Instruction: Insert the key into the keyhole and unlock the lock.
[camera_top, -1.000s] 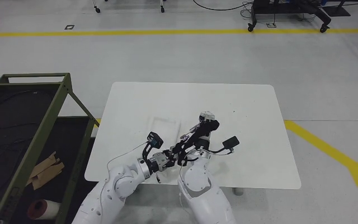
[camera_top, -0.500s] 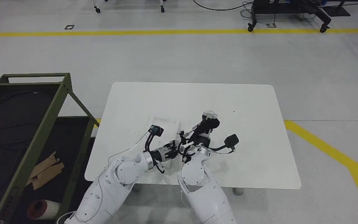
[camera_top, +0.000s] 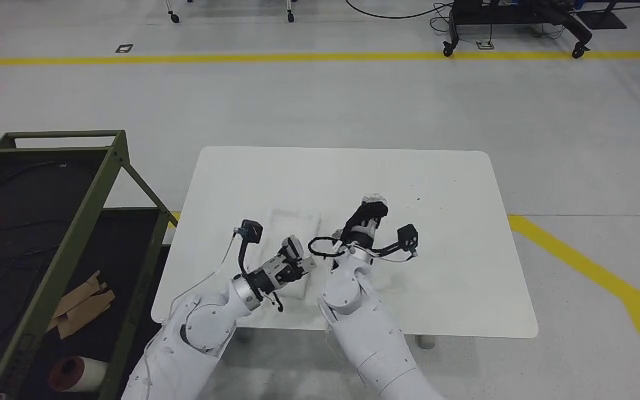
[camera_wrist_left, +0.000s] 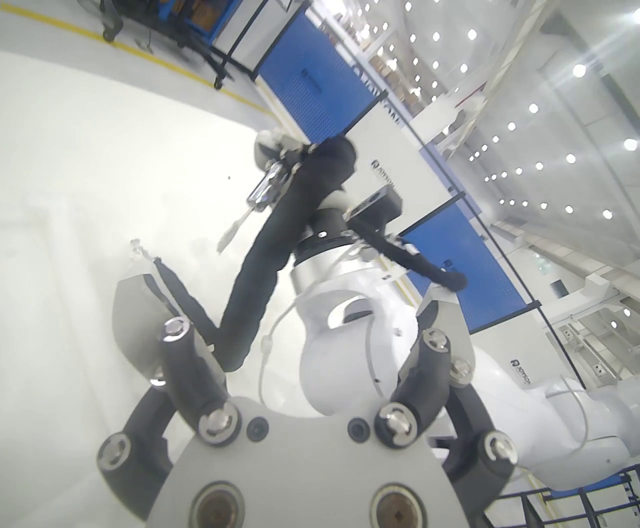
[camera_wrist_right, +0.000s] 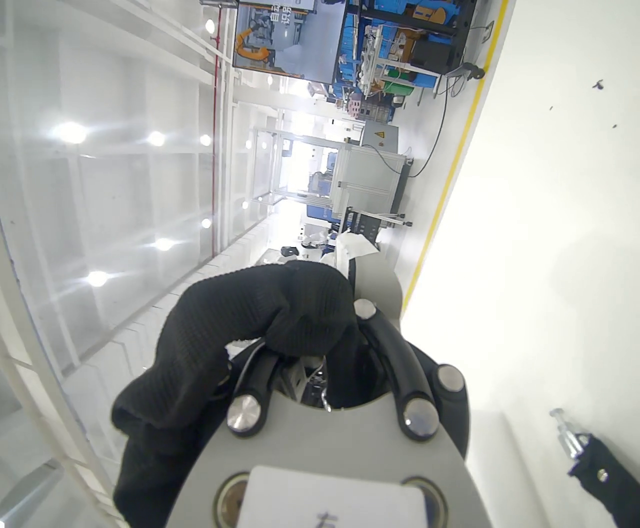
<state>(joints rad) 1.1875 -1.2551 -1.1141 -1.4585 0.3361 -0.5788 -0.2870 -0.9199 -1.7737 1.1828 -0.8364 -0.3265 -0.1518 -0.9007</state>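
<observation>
Lock (camera_wrist_left: 265, 186) pinched in right hand (camera_wrist_left: 274, 152) over bench (camera_top: 450, 200) middle; left hand (camera_wrist_left: 287, 292) spread, near, toward near edge.

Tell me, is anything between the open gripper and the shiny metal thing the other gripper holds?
Yes, seemingly: the lock's black fabric-sleeved strap hangs across the gap between the open left gripper and the shiny silver metal piece in the right gripper.

White table (camera_top: 450, 210); green rack (camera_top: 118, 165) beside; yellow floor line (camera_top: 300, 58).
</observation>
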